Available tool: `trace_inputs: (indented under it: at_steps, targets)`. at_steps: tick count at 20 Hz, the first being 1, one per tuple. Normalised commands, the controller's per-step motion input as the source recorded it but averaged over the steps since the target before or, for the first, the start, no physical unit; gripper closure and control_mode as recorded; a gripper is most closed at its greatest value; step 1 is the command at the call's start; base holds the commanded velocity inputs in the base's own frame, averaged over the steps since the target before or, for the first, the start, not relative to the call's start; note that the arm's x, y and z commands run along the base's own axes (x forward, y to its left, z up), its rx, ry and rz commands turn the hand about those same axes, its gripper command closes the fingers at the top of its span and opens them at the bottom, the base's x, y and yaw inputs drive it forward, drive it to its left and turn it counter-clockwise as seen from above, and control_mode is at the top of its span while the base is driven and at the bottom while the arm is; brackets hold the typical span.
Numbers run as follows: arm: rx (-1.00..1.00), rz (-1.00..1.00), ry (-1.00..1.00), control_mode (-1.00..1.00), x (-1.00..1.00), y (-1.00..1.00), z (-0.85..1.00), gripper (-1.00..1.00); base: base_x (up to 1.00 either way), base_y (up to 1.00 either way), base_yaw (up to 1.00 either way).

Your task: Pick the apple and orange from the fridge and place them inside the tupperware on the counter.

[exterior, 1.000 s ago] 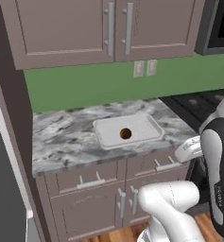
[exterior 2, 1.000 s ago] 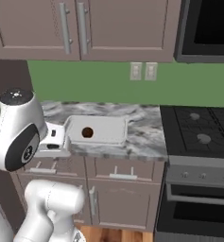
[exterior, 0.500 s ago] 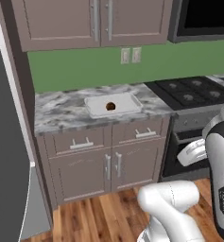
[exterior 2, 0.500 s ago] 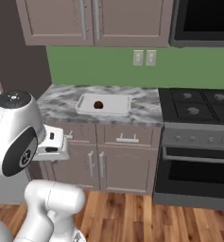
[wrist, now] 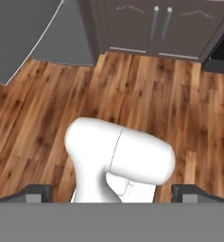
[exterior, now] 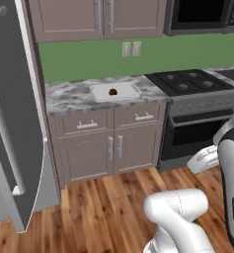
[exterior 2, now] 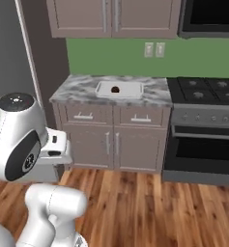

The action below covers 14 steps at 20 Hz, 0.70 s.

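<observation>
Fingers (wrist: pixel 38 193) show as two dark tips far apart at the bottom corners of the hand view, spread wide with nothing between them, pointing down at the wooden floor (wrist: pixel 146 94). At the left of the left base view stands the fridge (exterior: pixel 10 99), its grey door (exterior: pixel 12 163) swung open over the floor; its shelves cannot be seen from here, so the apple cannot be placed. To the right of the fridge runs the marbled desk (exterior: pixel 69 96) over brown cabinets (exterior: pixel 103 143) with silver handles. On the desk, toward its right end and about midway between the back and front edges, sits the white tupperware (exterior: pixel 114 91), and the orange (exterior: pixel 113 92) lies inside it, roughly at its middle. In the right base view the same tupperware (exterior 2: pixel 119 89) holds the orange (exterior 2: pixel 115 89). Right of the desk is the black stove (exterior: pixel 190 81) with the oven front below.
</observation>
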Motion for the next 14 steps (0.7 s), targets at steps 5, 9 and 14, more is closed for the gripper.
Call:
trace_inputs:
  at_steps: [5, 9, 14]
  targets:
    - [0.0, 0.0, 0.0, 1.0, 0.0, 0.0, 0.0, -1.0, -0.42, 0.97, 0.0]
    - [0.0, 0.0, 0.0, 1.0, 0.0, 0.0, 0.0, -1.0, -0.02, 1.0, 0.0]
    - [0.0, 0.0, 0.0, 1.0, 0.0, 0.0, 0.0, -1.0, 0.0, 1.0, -0.03]
